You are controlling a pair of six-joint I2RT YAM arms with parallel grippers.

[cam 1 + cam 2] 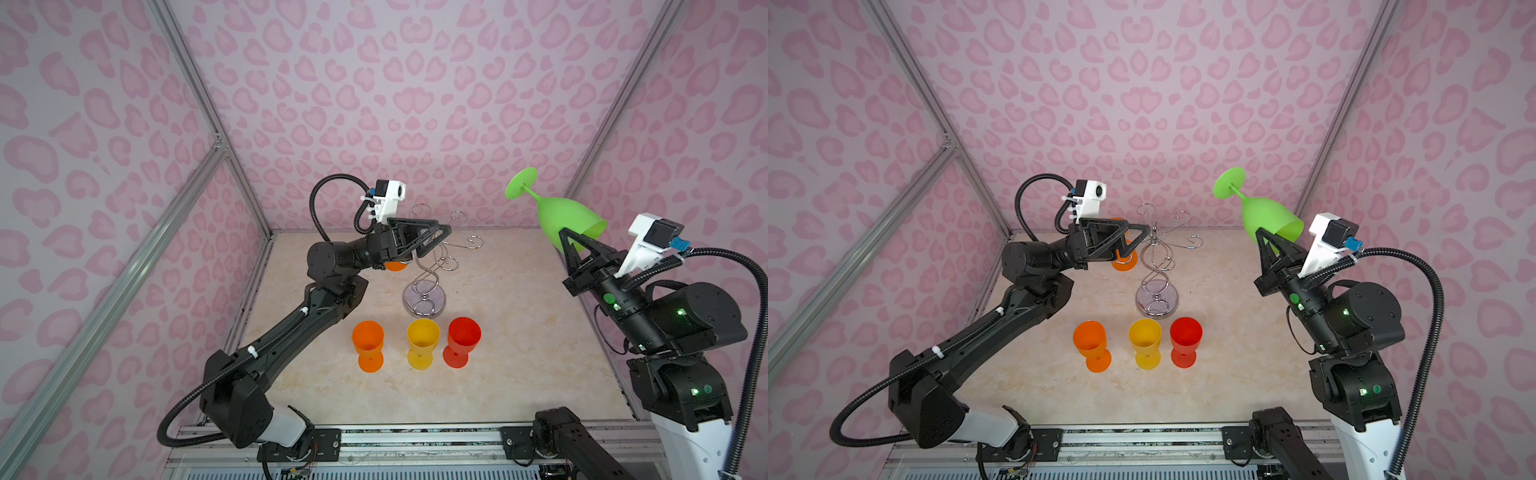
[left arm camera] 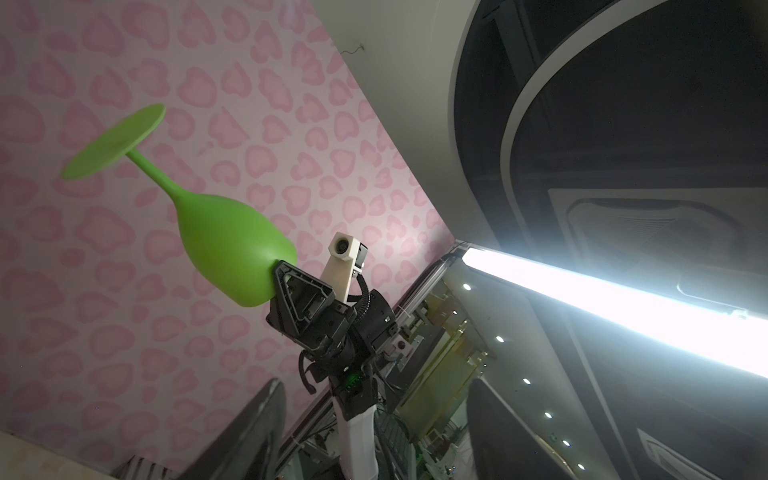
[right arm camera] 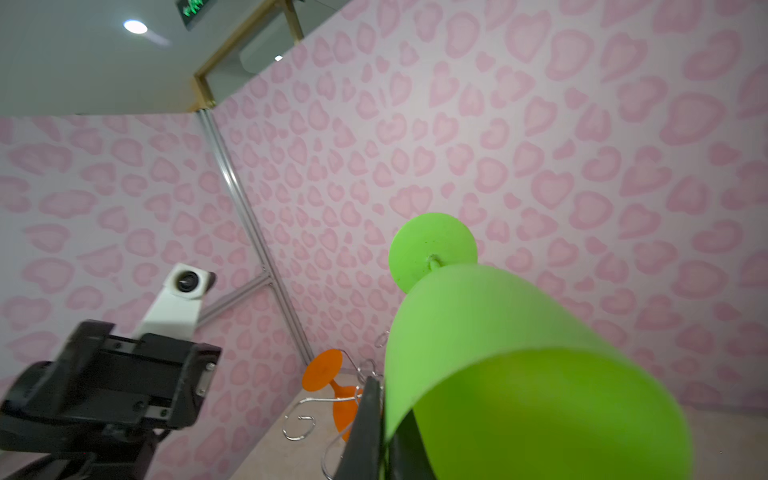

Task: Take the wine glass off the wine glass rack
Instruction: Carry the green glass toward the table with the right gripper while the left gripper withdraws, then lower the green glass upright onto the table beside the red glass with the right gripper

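Top views: my right fingers (image 1: 596, 254) clamp the green wine glass (image 1: 557, 216) by its rim, well right of the rack (image 1: 424, 297). My left fingers (image 1: 1136, 227) stand parted beside the orange wine glass (image 1: 1124, 262), which hangs upside down off the rack's left arm. Left wrist: the green one tilts foot-up. Right wrist: the orange one lies nearer my left arm.

Pink heart-blotch wallpaper (image 1: 415, 104) covers all three sides of the booth, with silvery aluminium bars (image 1: 199, 95) running up the corners and one slanting brace (image 1: 133, 272) on the left side. The bench (image 1: 498, 353) is a pale cream marbled slab, edged at the front by a metal rail (image 1: 415, 436). Overhead a long strip light (image 2: 623, 303) glares white near a row of small downlights (image 2: 526, 381) and a ceiling vent (image 2: 648, 224); a green lit sign (image 3: 193, 7) shows up there too.
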